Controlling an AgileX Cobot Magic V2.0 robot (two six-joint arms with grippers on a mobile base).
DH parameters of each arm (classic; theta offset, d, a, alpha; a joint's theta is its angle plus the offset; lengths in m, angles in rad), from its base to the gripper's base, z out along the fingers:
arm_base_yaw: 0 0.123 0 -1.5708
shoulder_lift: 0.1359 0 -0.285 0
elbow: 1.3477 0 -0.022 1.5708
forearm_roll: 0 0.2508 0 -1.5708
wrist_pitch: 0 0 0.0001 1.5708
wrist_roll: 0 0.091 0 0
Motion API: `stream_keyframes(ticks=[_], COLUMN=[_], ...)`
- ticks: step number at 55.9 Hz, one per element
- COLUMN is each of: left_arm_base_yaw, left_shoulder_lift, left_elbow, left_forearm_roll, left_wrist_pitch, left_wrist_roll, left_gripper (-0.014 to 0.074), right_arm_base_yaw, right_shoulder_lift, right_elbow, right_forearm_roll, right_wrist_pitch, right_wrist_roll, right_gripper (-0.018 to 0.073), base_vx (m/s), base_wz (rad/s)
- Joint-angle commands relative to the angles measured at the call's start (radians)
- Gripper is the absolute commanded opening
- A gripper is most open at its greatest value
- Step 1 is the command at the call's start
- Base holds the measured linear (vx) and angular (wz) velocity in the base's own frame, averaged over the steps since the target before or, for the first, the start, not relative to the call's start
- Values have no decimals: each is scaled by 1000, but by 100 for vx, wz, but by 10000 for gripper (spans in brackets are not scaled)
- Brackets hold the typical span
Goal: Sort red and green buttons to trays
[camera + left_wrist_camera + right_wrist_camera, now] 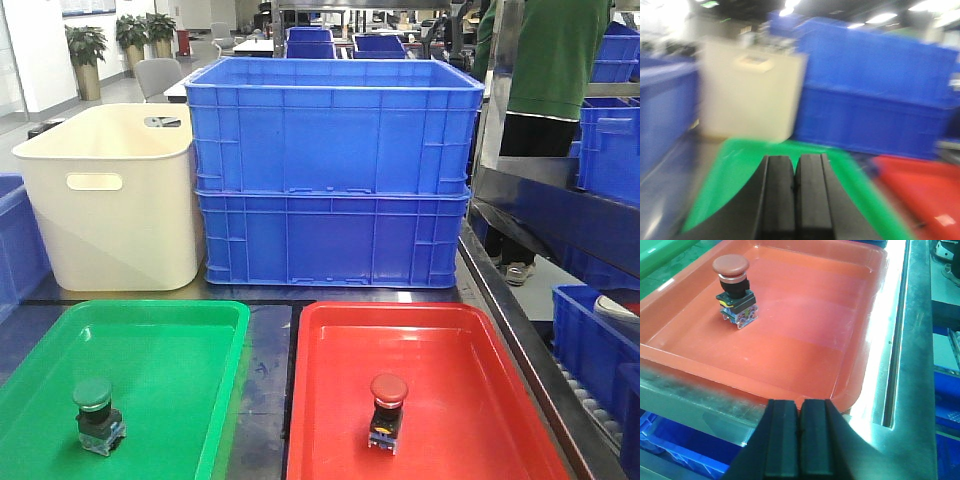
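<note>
Each button stands in the tray of its colour, the green button (pixel 96 412) in the green tray (pixel 190 330) and the red button (pixel 387 410) in the red tray (pixel 470 350), so the sorting looks done, and the left tool (pixel 795 187) and the right tool (pixel 800 432) are both closed and empty.

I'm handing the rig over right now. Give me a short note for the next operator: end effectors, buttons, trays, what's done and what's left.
Left end effector: shut, empty, in front of the green tray.
Right end effector: shut, empty, off the red tray's near corner.
Green button stands upright in the green tray; red button upright in the red tray.
Done: both buttons sorted by colour.
Left: apparently nothing to sort.
</note>
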Motion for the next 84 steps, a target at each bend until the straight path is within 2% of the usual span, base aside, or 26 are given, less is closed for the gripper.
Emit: stream_keyframes(ticks=[1,5,8,14,18,52,62,69,75,80,84], left_arm_base_yaw=[-4,-4,-4,-5,-4,-3,-3,-3,-3,-3,-3], left_shoulder_lift=[-39,-115,-176,-296,-280,-283,-283,-283,-283,-283,-283], left_elbow=[12,61,100,99,99,99,99,99,99,99,99], left_forearm_roll=[-251,-307,-304,-286,-251,-251,-251,-251,-251,-251,-251], left_wrist_pitch=[26,82,89,177,183,197,197,197,197,197,198], left_wrist_roll=[264,327,335,348,351,349,349,349,349,349,349], left_gripper=[-6,-6,-6,-6,-6,-6,-6,-6,-6,-6,-6], right_arm_base_yaw=[1,1,1,1,1,1,1,1,-14,-63,-140], right_shoulder_lift=[-5,-5,-5,-5,-5,-5,-53,-195,-370,-517,-619], right_elbow=[-31,-31,-31,-31,-31,-32,-28,88,272,385,436], right_forearm_roll=[-9,-9,-9,-9,-9,-9,29,142,248,325,343], right_wrist_pitch=[-69,-69,-69,-69,-68,-68,-54,-136,-260,-286,-276], right_wrist_roll=[-5,-5,-5,-5,-5,-5,-13,-40,-153,-226,-258], right_gripper=[-11,-11,-11,-11,-11,-11,-11,-11,-11,-11,-11], base_vx=[0,0,0,0,0,0,0,0,0,0,0], base_wz=[0,0,0,0,0,0,0,0,0,0,0])
